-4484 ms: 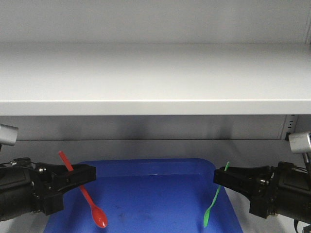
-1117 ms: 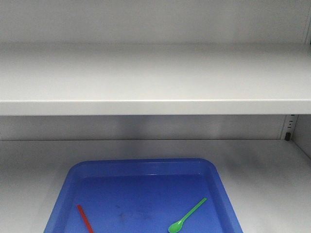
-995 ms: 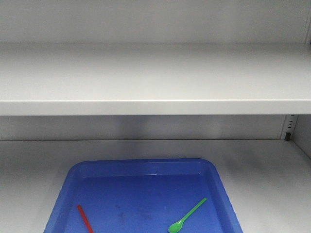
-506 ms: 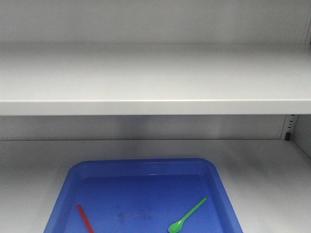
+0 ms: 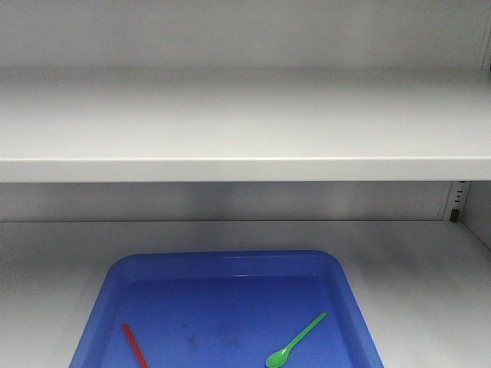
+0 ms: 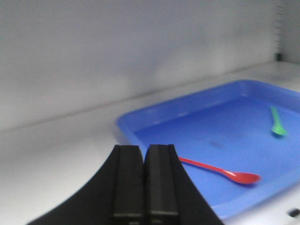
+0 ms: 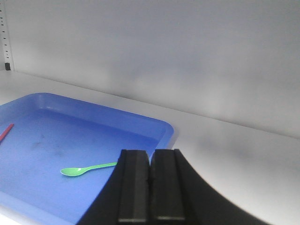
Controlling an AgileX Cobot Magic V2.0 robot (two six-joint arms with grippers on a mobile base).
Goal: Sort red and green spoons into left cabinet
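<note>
The red spoon [image 5: 134,346] [image 6: 220,172] and the green spoon [image 5: 295,340] [image 7: 86,169] lie flat and apart in a blue tray [image 5: 230,264] on the lower shelf of the light grey cabinet [image 5: 245,126]. The red one lies at the tray's left, the green one at its right. Neither arm shows in the front view. My left gripper [image 6: 143,183] is shut and empty, back beside the tray's left corner. My right gripper [image 7: 150,185] is shut and empty, just off the tray's right edge.
A grey upper shelf [image 5: 245,165] spans the cabinet above the tray. Bare grey shelf floor [image 5: 430,276] flanks the tray on both sides, and the back wall [image 5: 230,201] stands close behind it. A perforated upright [image 5: 458,201] stands at the right.
4.5 s ago both grippers held the spoons over the tray. They let go and withdrew from the front view. Only my left gripper is still moving.
</note>
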